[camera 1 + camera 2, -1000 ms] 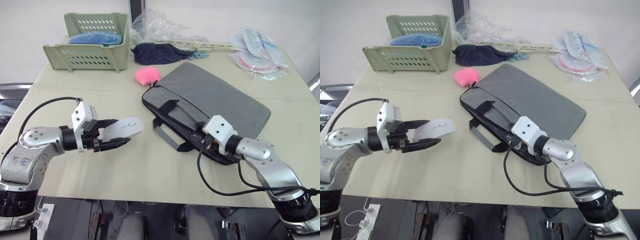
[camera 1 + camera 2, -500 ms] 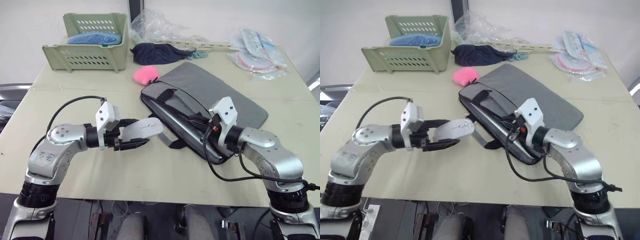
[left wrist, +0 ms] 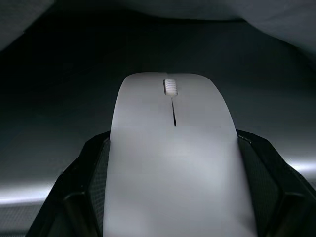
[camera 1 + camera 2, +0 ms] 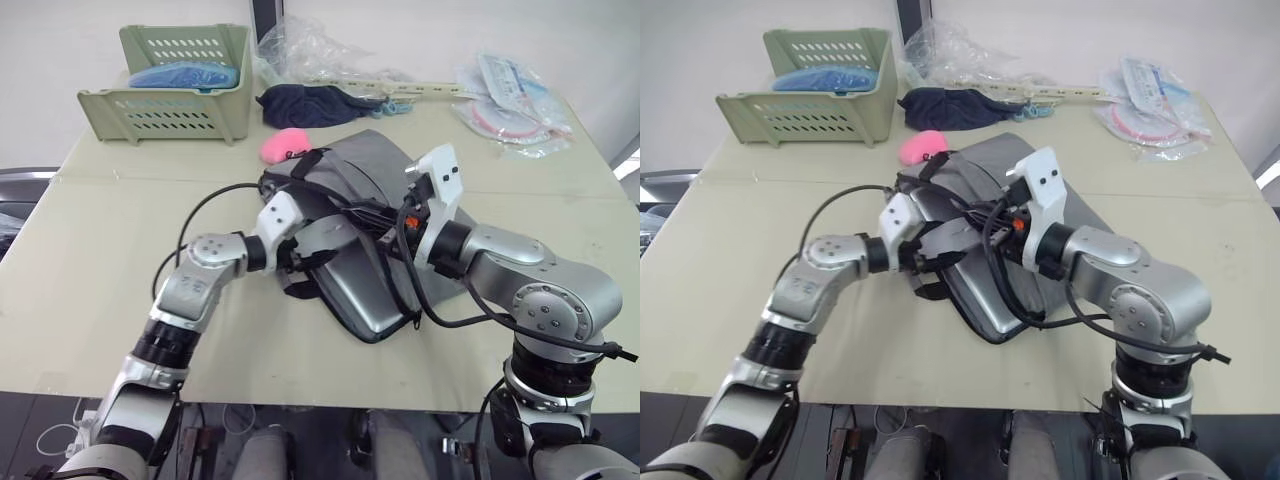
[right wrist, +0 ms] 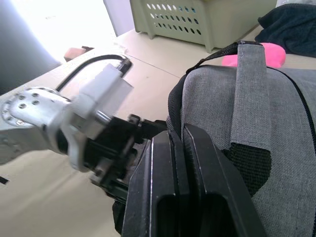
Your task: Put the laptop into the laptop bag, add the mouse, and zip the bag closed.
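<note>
White and smooth, the mouse [image 3: 173, 158] sits pinched between the black fingers [image 3: 81, 182] of the left gripper [image 4: 305, 255], scroll wheel and seam pointing away from the wrist into a dark fabric hollow. From the head views that gripper's tip is tucked under the lifted flap of the laptop bag [image 4: 350, 180], so the mouse lies just inside the opening, ahead of the fingers.

Across from it, the right gripper [image 5: 185, 148] is pressed together on the bag's grey upper layer beside a black-ended strap handle [image 5: 249, 108], holding the mouth raised. Below that pinch the silver-grey laptop [image 4: 365, 295] shows through the gap, slanting toward the table's near edge, partly inside the sleeve.

Beyond the bag, away from both grippers, a pink soft blob [image 4: 283, 145] lies touching the bag's far corner, with a dark navy cloth bundle [image 4: 310, 103] farther back. A pale green slotted basket [image 4: 165, 100] holding something blue stands at the far left corner; clear plastic packets [image 4: 510, 100] lie at the far right. The table [image 4: 100, 260] is pale beige, against a white wall [image 4: 60, 40].
</note>
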`<move>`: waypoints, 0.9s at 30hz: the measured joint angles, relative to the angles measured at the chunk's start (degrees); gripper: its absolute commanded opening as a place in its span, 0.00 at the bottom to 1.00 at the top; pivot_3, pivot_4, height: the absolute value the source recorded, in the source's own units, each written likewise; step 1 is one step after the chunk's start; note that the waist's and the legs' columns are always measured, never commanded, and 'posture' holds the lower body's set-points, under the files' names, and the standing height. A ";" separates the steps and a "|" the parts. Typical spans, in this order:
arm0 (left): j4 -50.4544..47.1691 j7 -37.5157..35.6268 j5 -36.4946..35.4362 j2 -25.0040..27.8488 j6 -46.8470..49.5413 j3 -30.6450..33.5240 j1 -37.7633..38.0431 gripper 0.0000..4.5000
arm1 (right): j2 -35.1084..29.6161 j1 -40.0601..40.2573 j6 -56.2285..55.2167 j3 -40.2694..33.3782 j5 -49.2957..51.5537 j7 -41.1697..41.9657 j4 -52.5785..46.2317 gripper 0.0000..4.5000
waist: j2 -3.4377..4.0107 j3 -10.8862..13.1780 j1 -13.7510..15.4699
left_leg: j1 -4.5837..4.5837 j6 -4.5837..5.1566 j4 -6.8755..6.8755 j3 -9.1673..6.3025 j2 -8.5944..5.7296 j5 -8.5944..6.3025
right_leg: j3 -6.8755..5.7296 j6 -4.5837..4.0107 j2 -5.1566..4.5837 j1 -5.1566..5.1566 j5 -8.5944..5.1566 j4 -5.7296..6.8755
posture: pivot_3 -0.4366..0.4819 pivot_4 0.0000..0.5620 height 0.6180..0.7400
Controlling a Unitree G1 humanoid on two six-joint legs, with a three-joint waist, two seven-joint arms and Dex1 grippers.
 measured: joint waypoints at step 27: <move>13.62 4.85 5.58 -10.86 -5.73 0.44 -4.92 0.99 | 1.09 -0.25 0.81 -2.68 5.85 -6.90 -1.11 0.00 | 0.00 0.00 -0.06 | -0.01 0.02 -0.01 -0.01 0.01 0.01 | -0.01 0.00 -0.02 -0.01 0.00 -0.01 | 0.48 0.27 1.00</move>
